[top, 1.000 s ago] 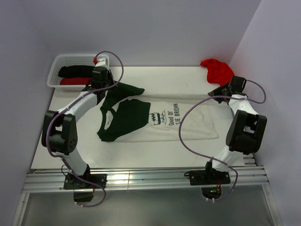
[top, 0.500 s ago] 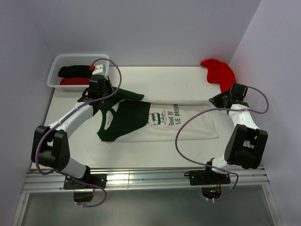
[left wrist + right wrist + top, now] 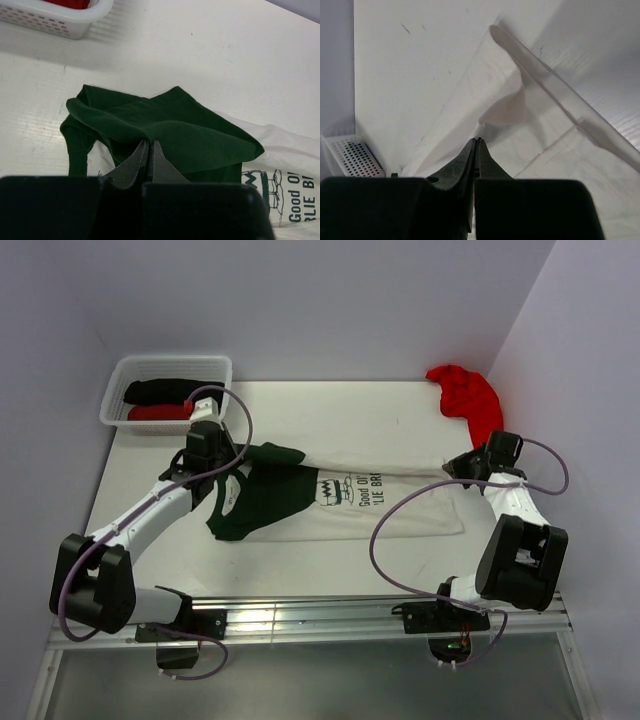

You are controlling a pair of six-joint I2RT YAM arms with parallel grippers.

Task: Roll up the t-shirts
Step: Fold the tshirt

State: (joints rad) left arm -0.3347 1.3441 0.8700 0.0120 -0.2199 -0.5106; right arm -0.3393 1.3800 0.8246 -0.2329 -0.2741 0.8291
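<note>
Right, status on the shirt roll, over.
Left gripper shut on white t-shirt, green sleeve end. Right gripper shut on its hem. Far edge lifted, not rolled. Red t-shirt lies apart.

Four t-shirts: one white tee (image 3: 400,515) with dark green sleeves mid-table, one red tee (image 3: 465,390) at the far right corner, one black roll (image 3: 160,390) and one red roll (image 3: 155,412) in the far-left basket (image 3: 108,412). One basket. Two robot arms: left arm (image 3: 150,510), right arm (image 3: 515,505). One table (image 3: 350,410).

White table (image 3: 330,405) — printed t-shirt (image 3: 400,515) centre, red t-shirt (image 3: 465,395) and basket (image 3: 170,361) at corners.
</note>
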